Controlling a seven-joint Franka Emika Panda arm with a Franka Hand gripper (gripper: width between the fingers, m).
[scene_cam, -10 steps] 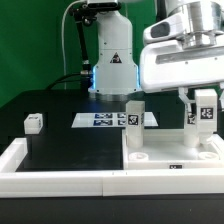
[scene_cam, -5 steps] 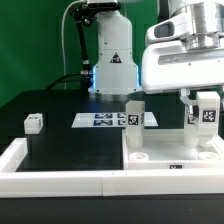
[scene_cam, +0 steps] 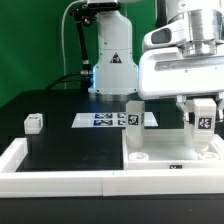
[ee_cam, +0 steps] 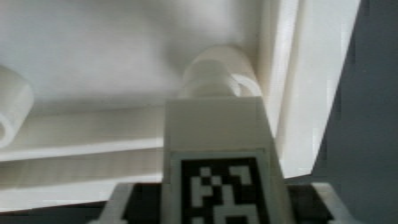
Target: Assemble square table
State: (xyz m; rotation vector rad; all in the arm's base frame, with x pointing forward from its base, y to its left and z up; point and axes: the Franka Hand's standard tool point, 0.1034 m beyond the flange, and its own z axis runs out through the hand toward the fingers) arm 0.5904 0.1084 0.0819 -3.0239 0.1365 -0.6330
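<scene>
The loose leg at the exterior view's left lies on the black counter exactly where it lay a second ago. The marker board has not shifted either. The standing leg stays upright on the far-left corner of the square tabletop.

The change is all at the right. The gripper has sunk slightly, and the held leg in it sits lower, its tag turned a little. The fingers are clamped on either side of that leg, holding it upright over the tabletop's near-right corner.

In my judgement the leg is being lowered or twisted into its hole, as the second leg to go in. In the wrist view the held leg points at a rounded feature on the white tabletop close to its edge. Whether it has seated cannot be told.

There is no true container. The low border wall merely fences the counter, and the tabletop sits tucked in its right corner.
</scene>
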